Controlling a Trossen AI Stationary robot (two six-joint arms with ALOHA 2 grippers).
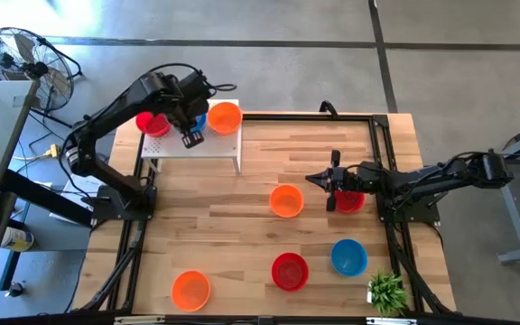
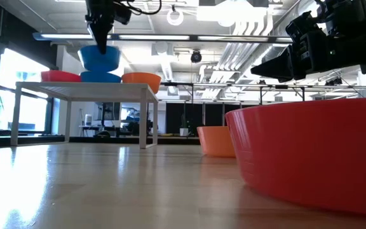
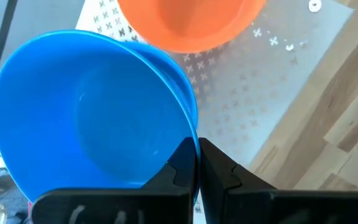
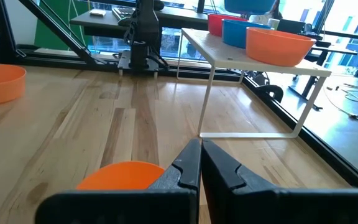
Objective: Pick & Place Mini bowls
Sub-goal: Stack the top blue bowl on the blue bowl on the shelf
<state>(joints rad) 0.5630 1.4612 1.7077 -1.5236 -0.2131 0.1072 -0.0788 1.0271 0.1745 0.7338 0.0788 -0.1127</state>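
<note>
A white perforated stand (image 1: pixel 208 147) at the far left carries a red bowl (image 1: pixel 151 124), a blue bowl (image 2: pixel 100 77) and an orange bowl (image 1: pixel 225 117). Above the standing blue bowl hangs a second blue bowl (image 2: pixel 100 57), with my left gripper (image 3: pixel 197 163) shut on it. My right gripper (image 1: pixel 319 178) is shut on nothing and hovers level at mid-table between an orange bowl (image 1: pixel 286 200) and a red bowl (image 1: pixel 348 200). Near the front edge sit an orange bowl (image 1: pixel 190 289), a red bowl (image 1: pixel 289 271) and a blue bowl (image 1: pixel 348 256). My left gripper pinches the hanging blue bowl's rim (image 3: pixel 193 142), with one finger on the inside of the wall and one on the outside. The fingers come from above, pointing steeply down. The bowl hangs mouth up, lifted clear of the blue bowl on the stand.
A small green plant (image 1: pixel 386 291) stands at the front right corner. Black frame rails (image 1: pixel 382 144) run along the table's edges. Bare wood (image 1: pixel 215 217) lies between the stand and the front bowls. A fan (image 1: pixel 25 59) stands on the floor beyond the far left corner.
</note>
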